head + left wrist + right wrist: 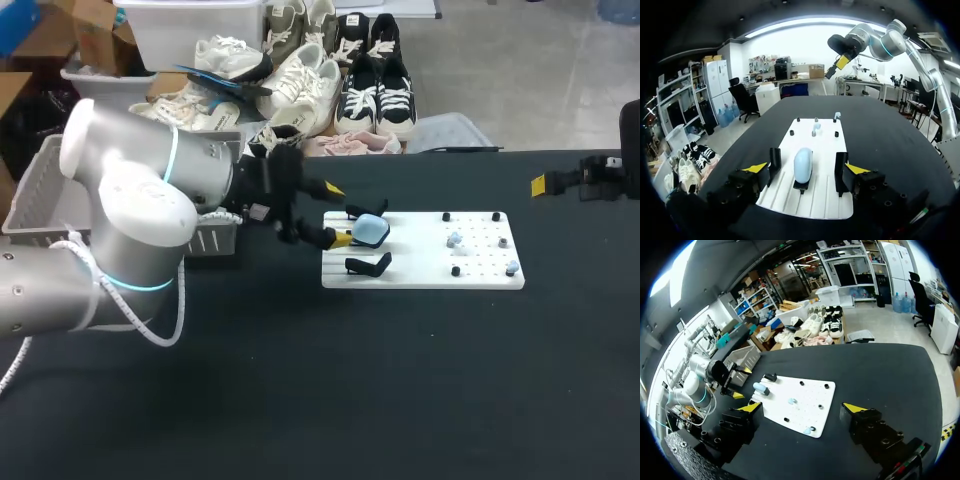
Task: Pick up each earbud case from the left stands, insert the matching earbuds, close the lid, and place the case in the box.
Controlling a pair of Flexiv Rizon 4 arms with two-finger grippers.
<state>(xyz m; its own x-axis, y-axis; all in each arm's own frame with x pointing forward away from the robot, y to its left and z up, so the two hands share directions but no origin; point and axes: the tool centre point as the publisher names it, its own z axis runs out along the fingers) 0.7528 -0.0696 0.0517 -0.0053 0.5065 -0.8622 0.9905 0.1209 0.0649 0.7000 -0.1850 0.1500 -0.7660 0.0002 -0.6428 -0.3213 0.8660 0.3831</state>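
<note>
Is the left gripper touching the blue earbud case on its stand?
Apart. The left wrist view shows the left gripper straddling the case, with white board visible between it and each finger.

Box [35, 195] largely behind the left arm [130, 215] in the head view; earbuds [455, 240] too small for detail

left gripper [337, 213] (fingers apart), beside earbud case [371, 230]

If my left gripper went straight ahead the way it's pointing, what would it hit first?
Most likely the light blue earbud case on its stand, which is centred just ahead of the open left gripper.
</note>
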